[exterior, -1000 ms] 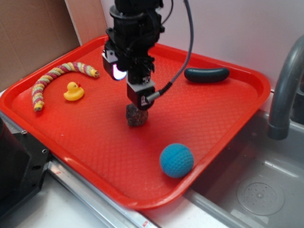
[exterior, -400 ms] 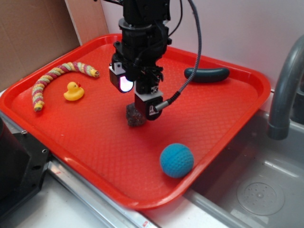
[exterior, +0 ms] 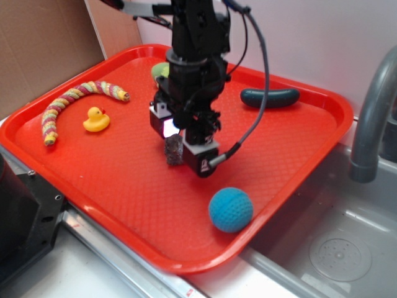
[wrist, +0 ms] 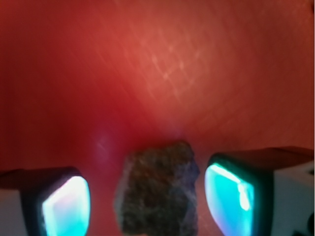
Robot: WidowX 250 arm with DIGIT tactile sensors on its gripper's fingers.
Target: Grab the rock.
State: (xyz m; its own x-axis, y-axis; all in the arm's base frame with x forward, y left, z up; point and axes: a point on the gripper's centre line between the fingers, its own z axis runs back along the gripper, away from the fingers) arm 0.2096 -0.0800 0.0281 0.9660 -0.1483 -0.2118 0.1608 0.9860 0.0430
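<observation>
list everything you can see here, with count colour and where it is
tray: 1, red, on the counter beside the sink
rock: 1, dark brown, mid tray, between the fingers
ball: 1, blue, near the tray's front right edge
rubber duck: 1, yellow, left part of tray
knitted worm: 1, yellow and pink stripes, curved along the tray's left side
sausage-shaped toy: 1, dark green, back right of tray
green object: 1, light green, back of tray, mostly hidden behind the arm
sink: 1, grey metal, right of tray
faucet: 1, grey, far right
cardboard: brown, back left
gripper: 1, black with lit cyan pads, open either side of the rock

Rock (wrist: 158,189) between end effector (wrist: 147,196) fingers (wrist: 231,194)
</observation>
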